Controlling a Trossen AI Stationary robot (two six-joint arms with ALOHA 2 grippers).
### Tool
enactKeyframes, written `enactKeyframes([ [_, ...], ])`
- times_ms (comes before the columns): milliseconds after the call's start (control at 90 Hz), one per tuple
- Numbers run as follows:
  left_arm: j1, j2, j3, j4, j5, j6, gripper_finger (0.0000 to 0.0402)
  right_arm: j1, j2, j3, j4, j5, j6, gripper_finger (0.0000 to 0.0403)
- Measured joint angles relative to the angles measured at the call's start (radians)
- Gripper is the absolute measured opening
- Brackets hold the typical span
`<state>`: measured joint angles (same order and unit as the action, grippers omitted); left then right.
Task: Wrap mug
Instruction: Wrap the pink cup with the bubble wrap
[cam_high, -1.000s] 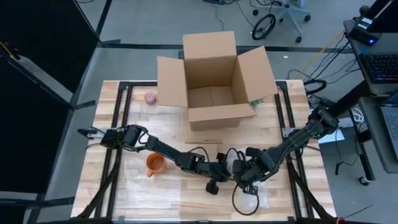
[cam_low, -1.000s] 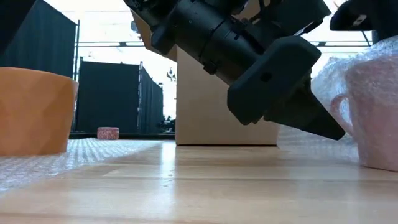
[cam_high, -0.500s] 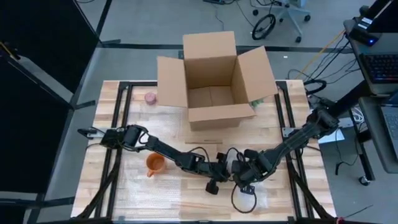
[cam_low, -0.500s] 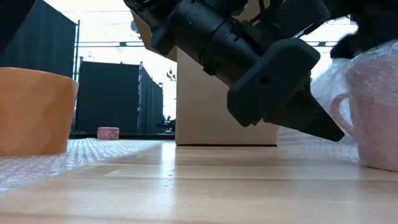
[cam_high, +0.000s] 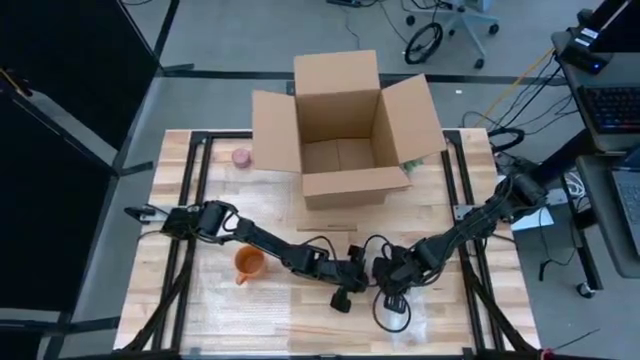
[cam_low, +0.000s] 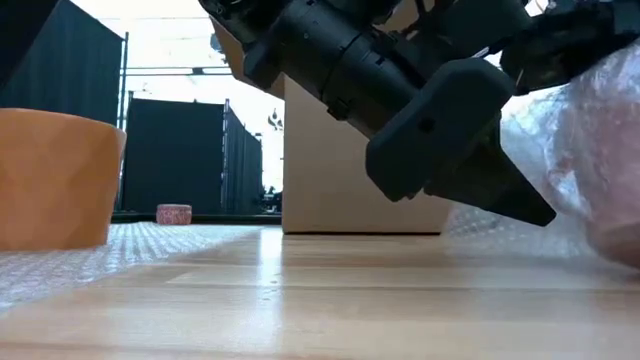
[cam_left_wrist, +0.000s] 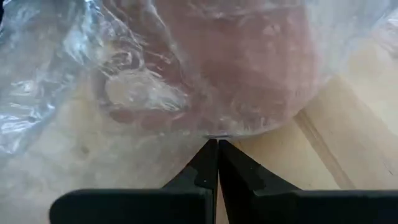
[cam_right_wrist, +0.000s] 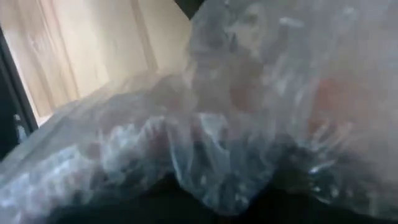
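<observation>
A pink mug (cam_low: 615, 150) stands near the table's middle front, covered by clear bubble wrap (cam_left_wrist: 137, 81). In the left wrist view the mug (cam_left_wrist: 249, 68) shows through the wrap. My left gripper (cam_left_wrist: 217, 142) is shut, its tips at the wrap by the mug's lower side; in the low view it (cam_low: 535, 210) slants down toward the mug. My right gripper (cam_high: 390, 278) is over the mug, and the wrap (cam_right_wrist: 236, 112) hides its fingers. An orange mug (cam_high: 248, 263) stands on its base on the wrap sheet at the left. My left gripper touches the bubble wrap low on the mug's side (cam_left_wrist: 217, 132) with its shut fingertips, slanting down from the table's left. Whether a layer is caught between the tips, I cannot tell. My right gripper holds the bubble wrap from above; the wrap (cam_low: 560, 110) runs up to it and drapes over the mug. The wrap itself hides the place of contact.
An open cardboard box (cam_high: 345, 120) stands at the table's far middle. A small pink object (cam_high: 241, 157) lies left of it. A black cable loop (cam_high: 390, 315) hangs from my right arm near the front edge, below the grippers.
My right gripper has gone a little toward the table's left and far edge, drawing the bubble wrap over the pink mug. The mug's handle, bare before in the low view, is now under the wrap. My left gripper has kept still.
</observation>
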<state>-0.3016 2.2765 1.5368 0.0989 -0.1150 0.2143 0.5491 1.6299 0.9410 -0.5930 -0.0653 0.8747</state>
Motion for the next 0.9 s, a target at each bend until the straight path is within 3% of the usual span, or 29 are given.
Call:
enactKeyframes([
  [267, 0.000, -0.010, 0.000, -0.018, -0.034, 0.004, 0.0000, 0.001, 0.006, 0.122, -0.211, 0.045, -0.048, 0.0000],
  [611, 0.000, -0.031, 0.000, -0.037, -0.060, 0.009, 0.0000, 0.001, 0.003, 0.233, -0.309, 0.010, -0.061, 0.0003],
  [900, 0.000, -0.032, 0.000, -0.091, -0.061, 0.009, 0.0000, 0.005, 0.002, 0.439, -0.534, 0.017, -0.034, 0.0087],
])
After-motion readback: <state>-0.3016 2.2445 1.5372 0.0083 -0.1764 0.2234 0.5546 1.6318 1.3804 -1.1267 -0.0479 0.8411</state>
